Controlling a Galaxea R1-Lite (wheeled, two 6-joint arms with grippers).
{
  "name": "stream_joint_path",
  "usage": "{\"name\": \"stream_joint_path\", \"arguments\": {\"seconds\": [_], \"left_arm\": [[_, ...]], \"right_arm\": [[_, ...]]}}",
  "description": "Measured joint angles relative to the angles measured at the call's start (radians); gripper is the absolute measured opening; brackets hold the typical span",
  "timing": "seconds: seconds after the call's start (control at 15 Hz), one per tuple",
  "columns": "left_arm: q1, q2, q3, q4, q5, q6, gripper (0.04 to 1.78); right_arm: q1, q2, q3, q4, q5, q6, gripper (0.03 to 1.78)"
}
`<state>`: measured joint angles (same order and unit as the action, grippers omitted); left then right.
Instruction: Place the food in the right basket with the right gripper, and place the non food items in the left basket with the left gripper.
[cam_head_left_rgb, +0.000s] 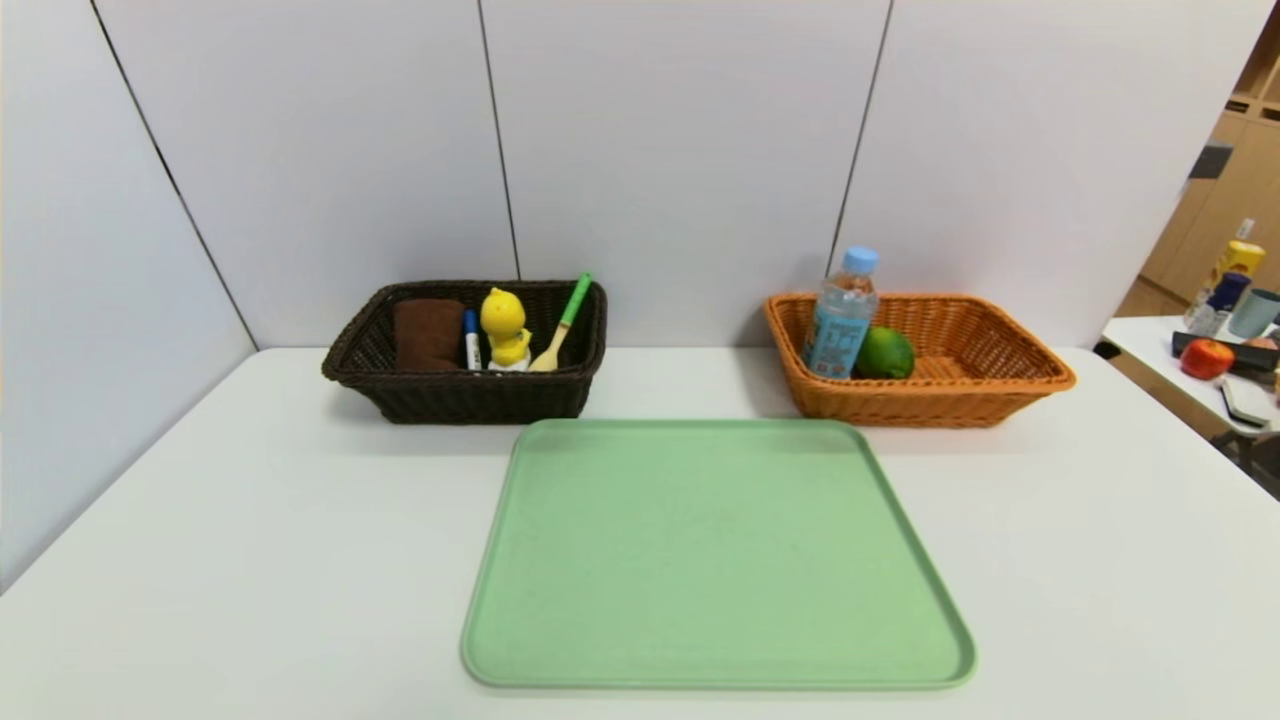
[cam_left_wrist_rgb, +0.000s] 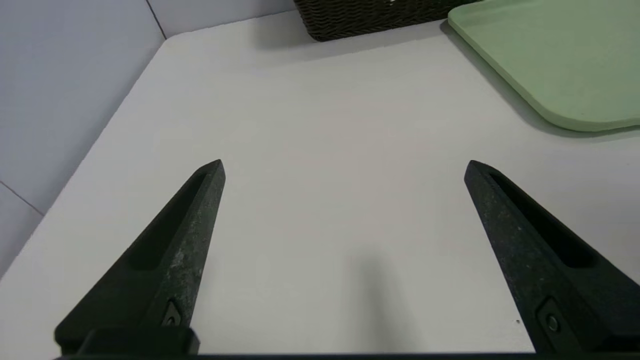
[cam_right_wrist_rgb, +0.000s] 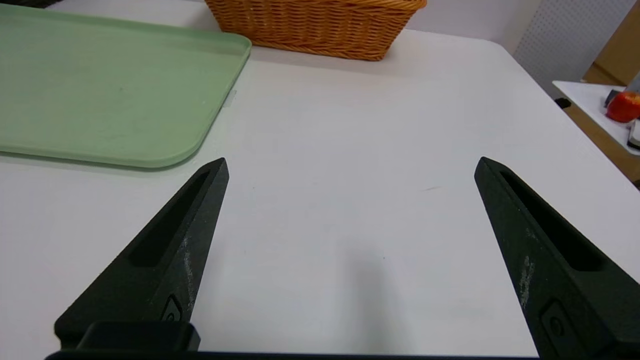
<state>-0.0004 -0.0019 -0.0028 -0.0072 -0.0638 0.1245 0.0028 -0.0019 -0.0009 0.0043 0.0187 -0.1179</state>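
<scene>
We see our black pointed left gripper (cam_left_wrist_rgb: 345, 167) and right gripper (cam_right_wrist_rgb: 350, 165) spread wide, holding nothing, above the white table (cam_head_left_rgb: 250, 520); dark brown wicker basket (cam_head_left_rgb: 465, 395) at eleven o'clock, orange wicker basket (cam_head_left_rgb: 930, 400) at one.

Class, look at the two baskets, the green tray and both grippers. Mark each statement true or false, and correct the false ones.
1. The water bottle stands upright in the orange basket. True.
2. The lime lies on the green tray. False: it sits in the orange basket beside the bottle.
3. The yellow duck toy is in the dark brown basket. True.
4. The left gripper holds the marker. False: it is open and empty over the table; the marker is in the dark basket.
5. The right gripper is open. True.
</scene>
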Motion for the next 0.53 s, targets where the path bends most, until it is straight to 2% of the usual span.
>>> {"name": "stream_joint_path", "arguments": {"seconds": [0.2,0.53], "left_arm": [[0.0,0.0,0.002,0.01,0.024,-0.056,1.69],[0.0,0.0,0.003,0.01,0.027,-0.062,1.69]], "right_arm": [[0.0,0.0,0.0,0.0,0.004,0.022,1.7],[0.0,0.0,0.001,0.0,-0.003,0.026,1.7]]}}
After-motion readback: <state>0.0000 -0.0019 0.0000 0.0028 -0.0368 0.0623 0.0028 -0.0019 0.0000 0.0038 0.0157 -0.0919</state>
